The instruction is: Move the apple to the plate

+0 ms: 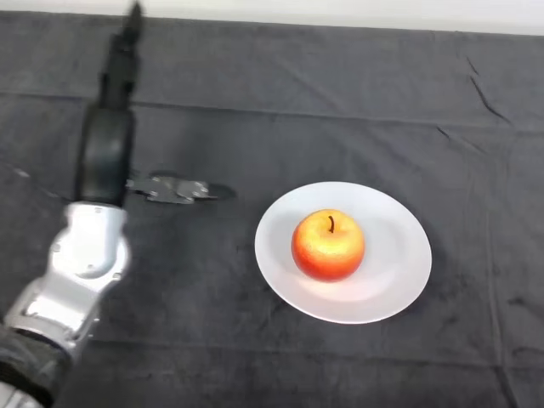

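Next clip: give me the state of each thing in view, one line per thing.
apple: upright, stem up, resting on the plate, not held.
plate: flat on the cloth, holding the apple.
left hand: away from the plate at upper left, holding nothing, fingers straight.

I have one view only, from the camera on my head; it looks steeply down at the table (255,357) in front of me, near enough that the dark cloth fills almost the whole frame; a pale strip shows along the far top edge; the view's left is my left, so my arm (85,263) enters from the lower left corner and reaches up that side.
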`<state>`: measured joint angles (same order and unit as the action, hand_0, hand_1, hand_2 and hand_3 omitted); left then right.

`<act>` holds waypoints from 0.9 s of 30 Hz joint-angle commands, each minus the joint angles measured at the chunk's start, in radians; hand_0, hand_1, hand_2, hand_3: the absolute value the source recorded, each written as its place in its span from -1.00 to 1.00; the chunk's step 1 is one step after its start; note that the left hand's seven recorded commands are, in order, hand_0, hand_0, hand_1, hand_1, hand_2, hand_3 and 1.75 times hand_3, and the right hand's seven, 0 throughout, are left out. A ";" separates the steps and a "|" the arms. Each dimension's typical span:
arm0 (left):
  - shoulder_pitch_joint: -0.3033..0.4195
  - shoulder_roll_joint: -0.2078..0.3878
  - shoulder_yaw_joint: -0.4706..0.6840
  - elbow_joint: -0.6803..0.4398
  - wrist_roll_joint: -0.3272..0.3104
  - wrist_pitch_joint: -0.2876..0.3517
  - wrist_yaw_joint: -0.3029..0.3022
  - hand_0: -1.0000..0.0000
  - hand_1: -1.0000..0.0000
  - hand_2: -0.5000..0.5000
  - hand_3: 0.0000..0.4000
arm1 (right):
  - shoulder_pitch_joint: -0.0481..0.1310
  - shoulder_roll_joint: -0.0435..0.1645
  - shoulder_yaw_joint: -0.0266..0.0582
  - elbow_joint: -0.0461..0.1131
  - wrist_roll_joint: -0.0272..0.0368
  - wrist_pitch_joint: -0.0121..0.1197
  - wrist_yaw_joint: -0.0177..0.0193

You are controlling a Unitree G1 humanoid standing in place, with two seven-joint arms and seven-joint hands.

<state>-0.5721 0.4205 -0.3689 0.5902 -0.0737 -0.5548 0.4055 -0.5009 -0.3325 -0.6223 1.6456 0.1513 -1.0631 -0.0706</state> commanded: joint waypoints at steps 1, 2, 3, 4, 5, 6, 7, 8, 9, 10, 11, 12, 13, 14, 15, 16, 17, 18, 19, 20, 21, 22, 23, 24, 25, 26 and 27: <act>0.053 0.049 0.034 -0.047 -0.020 -0.028 0.008 1.00 1.00 0.00 -1.00 | 0.110 0.089 -0.0076 0.107 0.0172 0.105 -0.0056; 0.062 0.057 0.049 -0.054 -0.024 -0.029 0.010 1.00 1.00 0.00 -1.00 | 0.110 0.089 -0.0076 0.107 0.0172 0.105 -0.0056; 0.072 0.066 0.065 -0.063 -0.028 -0.030 0.011 1.00 1.00 0.00 -1.00 | 0.110 0.089 -0.0076 0.107 0.0172 0.105 -0.0056; 0.082 0.074 0.081 -0.070 -0.033 -0.031 0.012 1.00 1.00 0.00 -1.00 | 0.110 0.089 -0.0075 0.107 0.0173 0.105 -0.0056; 0.091 0.081 0.096 -0.077 -0.036 -0.031 0.014 1.00 1.00 0.00 -1.00 | 0.110 0.089 -0.0075 0.106 0.0173 0.105 -0.0057; 0.101 0.089 0.112 -0.085 -0.040 -0.032 0.015 1.00 1.00 0.00 -1.00 | 0.111 0.089 -0.0074 0.106 0.0173 0.105 -0.0057; 0.111 0.097 0.127 -0.091 -0.043 -0.033 0.016 1.00 1.00 0.00 -1.00 | 0.111 0.089 -0.0074 0.106 0.0173 0.105 -0.0057; 0.120 0.103 0.142 -0.097 -0.046 -0.034 0.018 1.00 1.00 0.00 -1.00 | 0.111 0.089 -0.0073 0.106 0.0173 0.105 -0.0057; 0.130 0.110 0.158 -0.102 -0.049 -0.035 0.020 1.00 1.00 0.00 -1.00 | 0.111 0.089 -0.0072 0.106 0.0174 0.105 -0.0057; 0.138 0.116 0.173 -0.105 -0.052 -0.037 0.022 1.00 1.00 0.00 -1.00 | 0.111 0.089 -0.0072 0.105 0.0174 0.106 -0.0058; 0.147 0.121 0.187 -0.108 -0.054 -0.039 0.023 1.00 1.00 0.00 -1.00 | 0.111 0.089 -0.0071 0.105 0.0174 0.106 -0.0058; 0.156 0.128 0.203 -0.111 -0.058 -0.042 0.024 1.00 1.00 0.00 -1.00 | 0.111 0.089 -0.0071 0.105 0.0175 0.106 -0.0058; 0.165 0.133 0.218 -0.114 -0.060 -0.043 0.026 1.00 1.00 0.00 -1.00 | 0.111 0.089 -0.0070 0.105 0.0175 0.106 -0.0058; 0.173 0.138 0.232 -0.115 -0.062 -0.045 0.027 1.00 1.00 0.00 -1.00 | 0.111 0.089 -0.0069 0.105 0.0176 0.106 -0.0058; 0.182 0.144 0.247 -0.116 -0.066 -0.048 0.027 1.00 1.00 0.00 -1.00 | 0.111 0.089 -0.0069 0.105 0.0176 0.106 -0.0059; 0.189 0.149 0.261 -0.116 -0.068 -0.051 0.028 1.00 1.00 0.00 -1.00 | 0.111 0.089 -0.0068 0.104 0.0176 0.106 -0.0059; 0.198 0.153 0.276 -0.115 -0.070 -0.055 0.030 1.00 1.00 0.00 -1.00 | 0.111 0.089 -0.0068 0.104 0.0177 0.106 -0.0059; 0.207 0.156 0.290 -0.113 -0.072 -0.059 0.031 1.00 1.00 0.00 -1.00 | 0.111 0.089 -0.0067 0.104 0.0177 0.106 -0.0059; 0.215 0.158 0.302 -0.110 -0.073 -0.064 0.033 1.00 1.00 0.00 -1.00 | 0.111 0.089 -0.0067 0.104 0.0178 0.106 -0.0059; 0.223 0.159 0.315 -0.107 -0.074 -0.069 0.036 1.00 1.00 0.00 -1.00 | 0.111 0.089 -0.0066 0.104 0.0178 0.106 -0.0059; 0.232 0.159 0.328 -0.105 -0.074 -0.073 0.039 1.00 1.00 0.00 -1.00 | 0.111 0.089 -0.0065 0.104 0.0178 0.107 -0.0059; 0.239 0.159 0.338 -0.103 -0.075 -0.076 0.041 1.00 1.00 0.00 -1.00 | 0.111 0.089 -0.0065 0.104 0.0179 0.107 -0.0059; 0.246 0.160 0.350 -0.101 -0.077 -0.078 0.043 1.00 1.00 0.00 -1.00 | 0.111 0.089 -0.0064 0.104 0.0179 0.107 -0.0059; 0.254 0.161 0.363 -0.101 -0.080 -0.079 0.044 1.00 1.00 0.00 -1.00 | 0.111 0.089 -0.0064 0.104 0.0180 0.107 -0.0059; 0.260 0.163 0.374 -0.100 -0.083 -0.080 0.044 1.00 1.00 0.00 -1.00 | 0.111 0.089 -0.0063 0.104 0.0180 0.107 -0.0059; 0.267 0.165 0.387 -0.099 -0.088 -0.081 0.043 1.00 1.00 0.00 -1.00 | 0.111 0.089 -0.0063 0.104 0.0180 0.107 -0.0059; 0.274 0.167 0.400 -0.098 -0.094 -0.082 0.042 1.00 1.00 0.00 -1.00 | 0.111 0.089 -0.0062 0.104 0.0181 0.107 -0.0059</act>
<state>-0.3230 0.5333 0.0280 0.5165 -0.1629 -0.6166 0.4411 -0.4954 -0.3312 -0.6224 1.6475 0.1518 -1.0569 -0.0705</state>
